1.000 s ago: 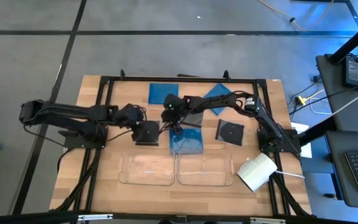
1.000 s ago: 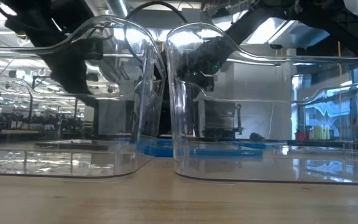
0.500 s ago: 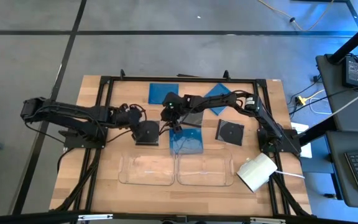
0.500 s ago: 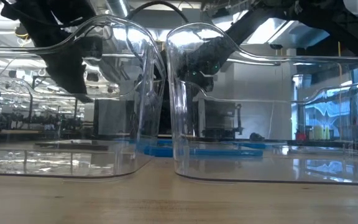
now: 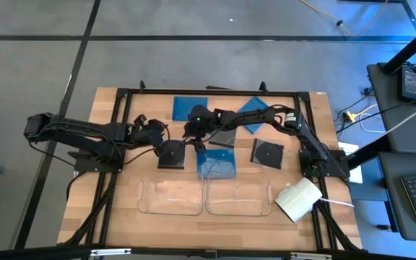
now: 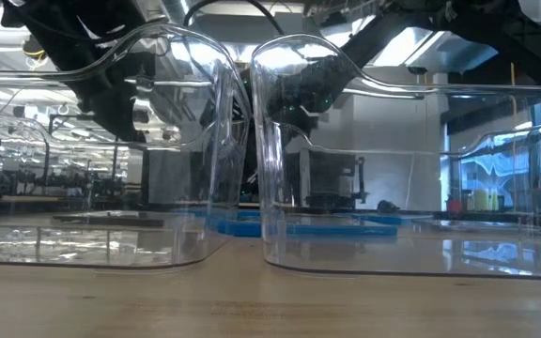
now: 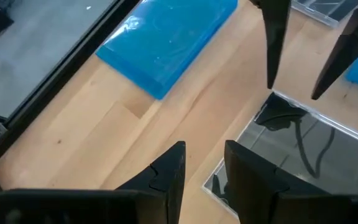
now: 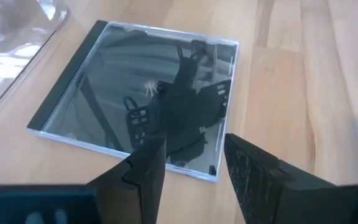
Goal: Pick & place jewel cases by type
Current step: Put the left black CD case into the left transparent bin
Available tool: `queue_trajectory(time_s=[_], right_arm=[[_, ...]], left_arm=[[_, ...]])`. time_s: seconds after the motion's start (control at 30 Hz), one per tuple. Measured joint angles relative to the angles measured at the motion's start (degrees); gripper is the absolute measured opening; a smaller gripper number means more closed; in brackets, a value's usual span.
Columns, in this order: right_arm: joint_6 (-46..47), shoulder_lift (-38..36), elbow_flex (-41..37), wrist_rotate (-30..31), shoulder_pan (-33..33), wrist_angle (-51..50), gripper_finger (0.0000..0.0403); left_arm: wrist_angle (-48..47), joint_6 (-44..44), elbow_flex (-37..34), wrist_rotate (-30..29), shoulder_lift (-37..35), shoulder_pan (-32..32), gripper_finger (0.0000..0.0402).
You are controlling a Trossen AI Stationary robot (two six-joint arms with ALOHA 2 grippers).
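Note:
A dark jewel case (image 5: 170,154) lies flat on the table beyond the left clear tray. My left gripper (image 5: 152,135) (image 7: 205,152) is open and hovers just off that case's (image 7: 291,149) left far corner. My right gripper (image 5: 196,142) (image 8: 192,144) is open and hangs above the same case's (image 8: 135,106) right edge, clear of it. Blue cases lie at the far edge (image 5: 190,108), at far right (image 5: 255,115) and at centre (image 5: 217,165). Two more dark cases (image 5: 224,137) (image 5: 267,153) lie to the right.
Two clear shallow trays (image 5: 170,196) (image 5: 240,197) stand side by side at the near edge; their walls (image 6: 242,141) fill the low view. A black frame (image 5: 121,108) borders the work area. A white cylinder (image 5: 297,200) sits near the right arm's base.
My left gripper has drawn back off the dark case toward the table's left and far edge, and the case now shows whole where it lay. My right gripper has shifted a little toward the table's left, nearer that case.

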Motion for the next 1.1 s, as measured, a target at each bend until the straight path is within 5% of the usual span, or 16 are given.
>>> queue_trajectory(time_s=[0.33, 0.63, 0.97, 1.1], right_arm=[[-3.58, 0.00, 0.00, 0.02, 0.02, 2.02, 0.0169], [2.36, 0.00, 0.00, -0.01, 1.92, 1.31, 0.0169], [3.23, 0.00, 0.00, 0.46, 2.87, 0.16, 0.0169], [3.20, 0.00, 0.01, 0.47, 2.81, -0.09, 0.0169]], left_arm=[[-0.06, -0.45, 0.00, 8.33, 0.00, -0.10, 0.0215], [-0.17, -0.67, 0.00, 28.07, 0.00, -1.83, 0.0279], [-0.09, -3.11, 0.00, 26.75, 0.00, -5.22, 0.0282], [-0.09, -9.34, -0.02, 19.74, 0.10, -5.35, 0.0282]])
